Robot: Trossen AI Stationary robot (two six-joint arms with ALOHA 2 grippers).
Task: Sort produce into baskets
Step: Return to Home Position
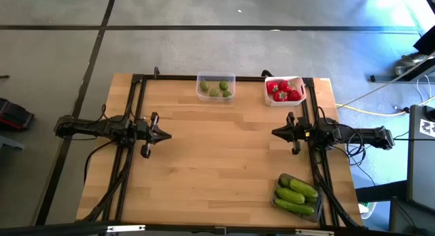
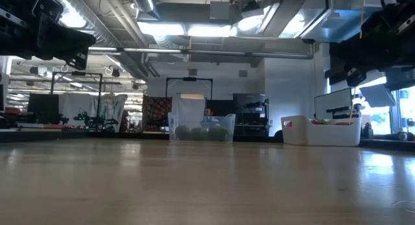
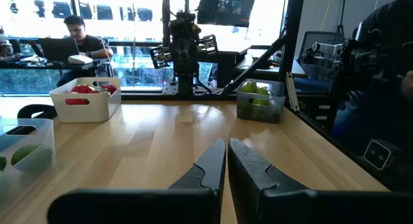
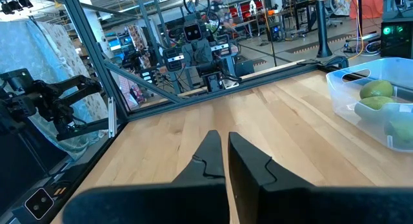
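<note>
Item 1, table (image 1: 217, 175): pale wooden top, bare across its middle, black frame rails (image 1: 136, 127) along both sides.

Item 2, clear tub (image 1: 215, 87): at 12 o'clock on the far edge. Holds several small olive-green round fruits (image 1: 219, 89). Judged light, firm and smooth-skinned, so apt to roll or slip; take one across its widest girth.

Item 3, white tub (image 1: 285, 90): at about 1 o'clock, just beside the right rail. Holds small red pieces; which kind of produce they are cannot be told from here. Judged light and soft, easily bruised; a gentle pinch at the sides suits.

Item 4, dark translucent tub (image 1: 296, 195): at 5 o'clock, near corner. Holds bumpy green cucumbers (image 1: 298, 190) lying side by side. Judged stiffer and heavier than the rest, with skin that offers purchase; grasp mid-length, across the short axis, so it does not tip.

Item 5, left gripper (image 1: 166, 135): at 9 o'clock, above the table, pointing inward, clenched on nothing.

Item 6, right gripper (image 1: 275, 132): at 3 o'clock, mirroring the left one, clenched on nothing.

Status: each kind of produce lies in its own tub; none is loose on the table, so the sort looks complete.
</note>
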